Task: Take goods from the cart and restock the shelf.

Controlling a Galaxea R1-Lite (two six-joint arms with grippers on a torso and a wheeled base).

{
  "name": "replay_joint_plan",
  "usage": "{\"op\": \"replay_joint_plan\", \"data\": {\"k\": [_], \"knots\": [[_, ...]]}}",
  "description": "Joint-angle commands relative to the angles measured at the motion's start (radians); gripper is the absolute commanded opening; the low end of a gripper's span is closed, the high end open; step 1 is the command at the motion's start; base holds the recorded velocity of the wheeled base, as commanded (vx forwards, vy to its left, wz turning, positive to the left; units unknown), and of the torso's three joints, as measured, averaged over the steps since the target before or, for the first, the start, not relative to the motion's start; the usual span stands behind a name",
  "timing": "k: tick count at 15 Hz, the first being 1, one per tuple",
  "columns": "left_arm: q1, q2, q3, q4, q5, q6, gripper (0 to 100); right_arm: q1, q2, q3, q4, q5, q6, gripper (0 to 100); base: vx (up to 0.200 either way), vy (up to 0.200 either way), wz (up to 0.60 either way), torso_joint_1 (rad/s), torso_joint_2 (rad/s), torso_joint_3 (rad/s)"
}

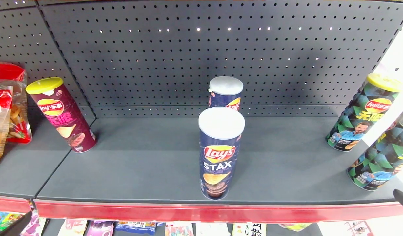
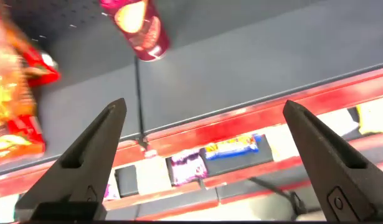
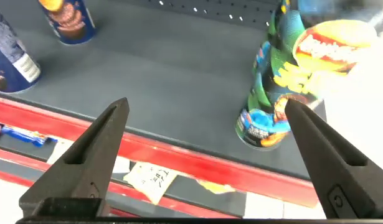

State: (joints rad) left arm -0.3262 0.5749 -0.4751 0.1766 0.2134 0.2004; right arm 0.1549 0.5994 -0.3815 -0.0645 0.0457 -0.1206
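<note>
A tall dark blue chip can with a white lid [image 1: 219, 154] stands in the middle of the frame, near the front edge of the dark grey metal shelf [image 1: 139, 164]. A second dark blue can [image 1: 225, 93] stands just behind it. The left gripper [image 2: 203, 102] and the right gripper [image 3: 206, 101] are both spread wide, holding nothing.

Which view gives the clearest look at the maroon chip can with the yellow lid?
The head view: the maroon can stands whole, lid to base, on the shelf. The left wrist view catches just its lower end.
</note>
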Motion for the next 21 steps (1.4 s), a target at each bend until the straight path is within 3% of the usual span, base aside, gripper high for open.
{"op": "replay_joint_plan", "data": {"k": [1,11,15,21], "knots": [[0.003,-0.058,0.003,0.001,0.001,0.002,100,-0.018,-0.013,0.006,-0.001,0.0,-0.001,100,-0.2,0.0,0.0,0.002,0.01,0.002],[0.003,-0.115,0.035,0.003,0.003,0.004,100,-0.026,-0.055,0.016,0.048,0.0,-0.004,100,-0.2,0.0,0.0,0.002,0.0,0.001],[0.003,-0.133,0.044,0.003,0.003,0.005,100,-0.026,-0.055,0.016,0.048,0.0,-0.007,100,0.0,0.0,0.0,0.0,0.0,0.0],[0.003,-0.162,0.067,0.001,0.001,0.042,100,-0.026,-0.053,0.018,0.049,0.0,-0.014,100,0.0,-0.2,0.0,0.012,0.0,0.001]]}}
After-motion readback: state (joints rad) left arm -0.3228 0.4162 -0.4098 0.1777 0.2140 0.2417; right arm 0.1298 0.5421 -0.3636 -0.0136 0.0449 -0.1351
